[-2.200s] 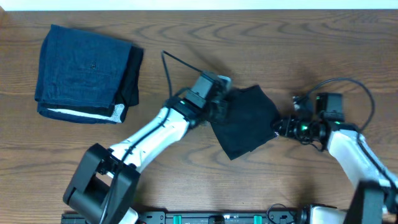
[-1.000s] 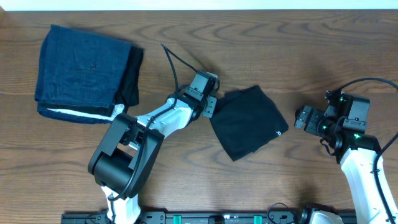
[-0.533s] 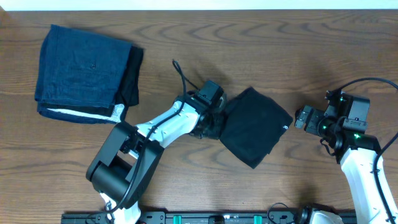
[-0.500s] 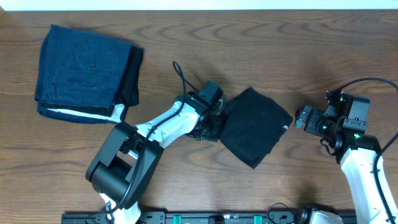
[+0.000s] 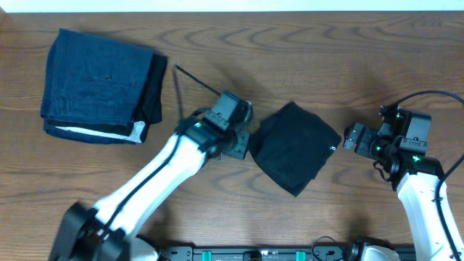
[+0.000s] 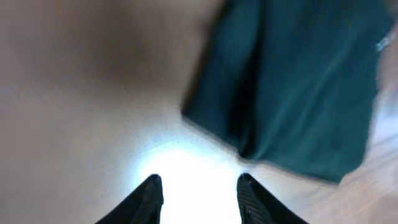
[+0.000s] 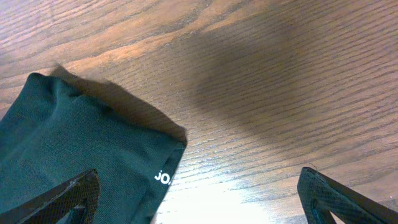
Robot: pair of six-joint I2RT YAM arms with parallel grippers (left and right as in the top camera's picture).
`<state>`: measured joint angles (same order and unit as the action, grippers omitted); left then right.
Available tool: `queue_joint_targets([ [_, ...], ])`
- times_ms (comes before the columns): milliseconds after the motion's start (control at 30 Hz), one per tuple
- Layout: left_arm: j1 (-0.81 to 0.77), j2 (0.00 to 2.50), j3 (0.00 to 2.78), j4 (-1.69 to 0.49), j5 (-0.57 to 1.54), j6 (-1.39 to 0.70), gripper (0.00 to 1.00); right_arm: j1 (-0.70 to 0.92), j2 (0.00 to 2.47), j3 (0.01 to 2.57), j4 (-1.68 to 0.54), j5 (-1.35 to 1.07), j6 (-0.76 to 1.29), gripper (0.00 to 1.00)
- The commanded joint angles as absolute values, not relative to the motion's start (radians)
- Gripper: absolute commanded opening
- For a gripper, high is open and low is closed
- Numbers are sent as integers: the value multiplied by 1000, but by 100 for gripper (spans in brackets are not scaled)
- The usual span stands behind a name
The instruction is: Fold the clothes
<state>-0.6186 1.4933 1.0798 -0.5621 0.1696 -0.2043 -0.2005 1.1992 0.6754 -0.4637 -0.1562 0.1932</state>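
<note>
The clothes, one black shirt, lie folded into a compact diamond-shaped bundle at the table's middle. A small white logo mark shows at the bundle's right edge. My left gripper sits just left of the bundle, apart from it. In the blurred left wrist view the left gripper is open over bare wood, with the shirt ahead to the right. My right gripper rests right of the bundle. The right gripper is wide open and holds nothing, its left finger above the shirt.
A folded dark-blue garment with a white edge lies at the back left. The wooden table shows bare wood around the bundle. A black cable arcs behind the left arm.
The left gripper shifted the bundle slightly to the right, then let go and drew back to the left. The left arm swung round. In the last second the right arm stayed still.
</note>
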Motion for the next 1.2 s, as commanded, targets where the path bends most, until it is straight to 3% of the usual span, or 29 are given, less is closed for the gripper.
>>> queue_joint_targets([
  [0,-616,1473,1087,-495,111,-119,42,-208,1192,691,-464,-149,186,99],
  [100,-622,1493,1087,-422,113,-120,42,-208,1191,691,-464,-149,186,99],
  [233,-649,1549,1087,-360,144,-84,70,-208,1192,691,-464,-149,186,99],
  [367,-694,1631,1087,-316,175,-25,83,-208,1192,691,-464,-149,186,99],
  [833,-743,1916,1087,-276,95,56,86,-208,1192,691,-464,-149,186,99],
  [1167,-743,1961,1087,-267,96,55,86,-208,1192,691,-464,-149,186,99],
])
